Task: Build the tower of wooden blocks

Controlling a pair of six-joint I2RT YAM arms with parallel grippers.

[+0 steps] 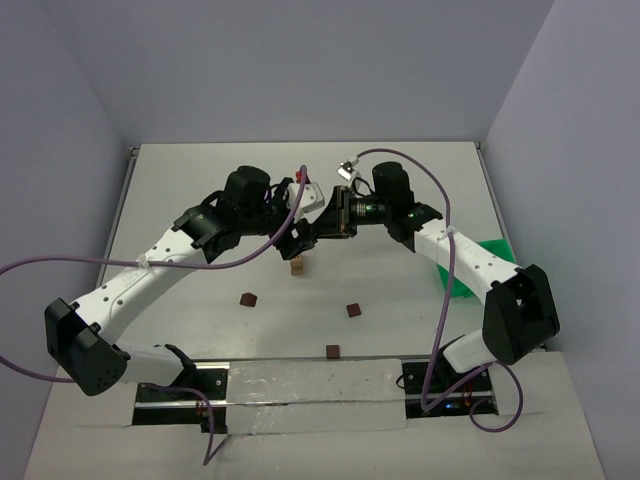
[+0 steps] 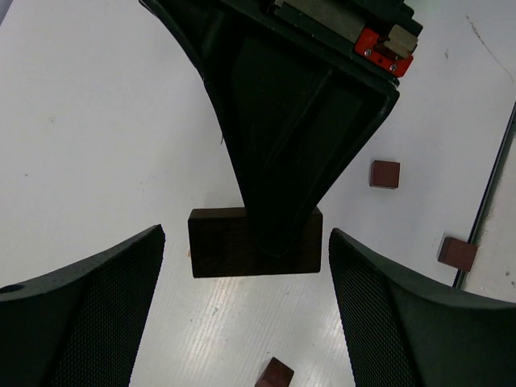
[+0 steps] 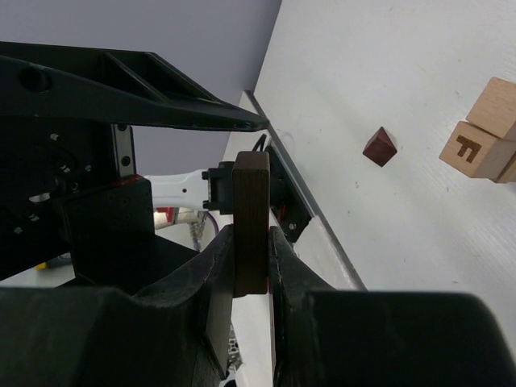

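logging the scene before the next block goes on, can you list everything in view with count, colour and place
tan blocks: at least 2, light tan, small stack mid-table under the grippers
dark brick: 1, dark brown, clamped in the right gripper, between the left gripper's fingers
dark cubes: 3, dark brown, loose on the table between the stack and the arm bases
bin: 1, green, right side of the table, mostly hidden by the right arm
table: 1, white
cables: 2, purple, one trailing from each arm
left gripper: 1, black, open around the brick, not touching it
right gripper: 1, black, shut on the brick
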